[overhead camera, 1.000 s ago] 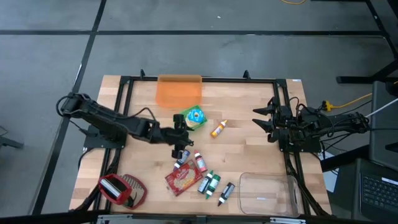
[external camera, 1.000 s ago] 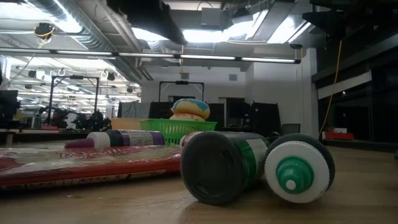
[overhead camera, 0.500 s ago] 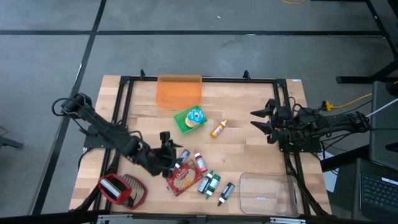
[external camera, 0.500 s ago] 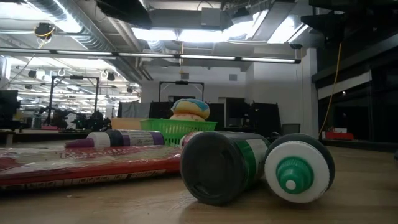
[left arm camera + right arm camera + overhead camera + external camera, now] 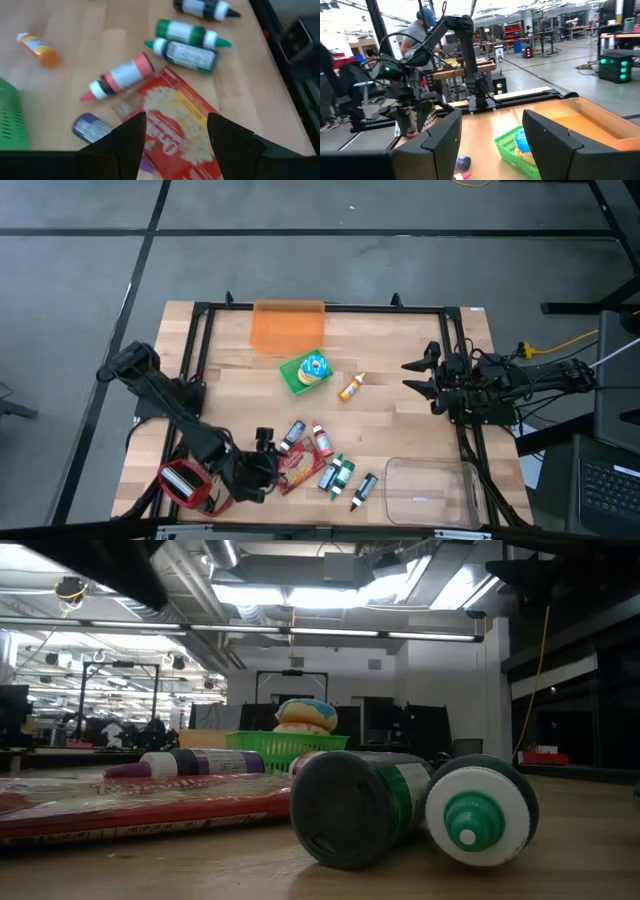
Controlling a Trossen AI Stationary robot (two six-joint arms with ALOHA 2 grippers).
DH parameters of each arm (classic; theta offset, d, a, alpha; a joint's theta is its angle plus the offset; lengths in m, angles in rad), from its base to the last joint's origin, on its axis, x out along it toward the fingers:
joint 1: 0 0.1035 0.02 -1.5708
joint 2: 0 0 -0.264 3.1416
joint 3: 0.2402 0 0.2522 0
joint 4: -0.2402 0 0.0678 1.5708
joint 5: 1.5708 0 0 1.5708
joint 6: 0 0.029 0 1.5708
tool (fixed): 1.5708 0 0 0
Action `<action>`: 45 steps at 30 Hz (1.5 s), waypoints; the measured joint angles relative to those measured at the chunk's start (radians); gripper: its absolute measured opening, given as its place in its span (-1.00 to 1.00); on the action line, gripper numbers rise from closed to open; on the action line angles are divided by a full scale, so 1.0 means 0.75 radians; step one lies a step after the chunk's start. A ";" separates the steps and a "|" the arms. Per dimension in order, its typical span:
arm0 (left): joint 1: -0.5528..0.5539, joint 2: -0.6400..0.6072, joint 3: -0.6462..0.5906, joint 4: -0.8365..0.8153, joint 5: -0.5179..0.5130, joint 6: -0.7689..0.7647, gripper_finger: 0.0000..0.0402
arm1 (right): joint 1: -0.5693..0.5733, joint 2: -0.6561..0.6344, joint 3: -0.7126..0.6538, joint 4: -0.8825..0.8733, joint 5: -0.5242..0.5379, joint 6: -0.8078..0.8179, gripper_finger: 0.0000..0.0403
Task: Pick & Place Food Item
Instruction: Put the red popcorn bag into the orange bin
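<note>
Crowding the red snack packet: scattered tubes, left gripper above.

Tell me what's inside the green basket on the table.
The green basket holds a round food item with blue and yellow on top; the low view shows it mounded above the rim. Whatever lies beneath it is hidden by the basket's walls.

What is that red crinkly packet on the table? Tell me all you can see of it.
The red packet is a flat, shiny plastic pouch lying on the wooden table, printed with yellowish food and white lettering too blurred to read. It sits near the table's front edge, among the marker-like tubes: a pink-capped tube lies by one corner. The left hand hangs over it, fingers apart; contact is unclear.
</note>
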 joint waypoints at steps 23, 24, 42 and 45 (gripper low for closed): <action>0.306 0.012 -0.004 -0.125 0.679 -0.527 0.11 | -0.001 0.000 0.000 0.081 0.034 -0.023 0.06; 0.324 0.012 -0.013 -0.105 0.711 -0.520 0.12 | -0.001 0.000 0.000 0.081 0.034 -0.025 0.06; 0.437 -0.092 -0.406 0.312 0.889 -0.627 0.16 | -0.001 0.000 0.000 0.064 0.018 -0.048 0.06; 0.438 -0.115 -0.486 0.428 0.914 -0.694 0.16 | -0.001 0.000 0.000 0.064 0.018 -0.043 0.06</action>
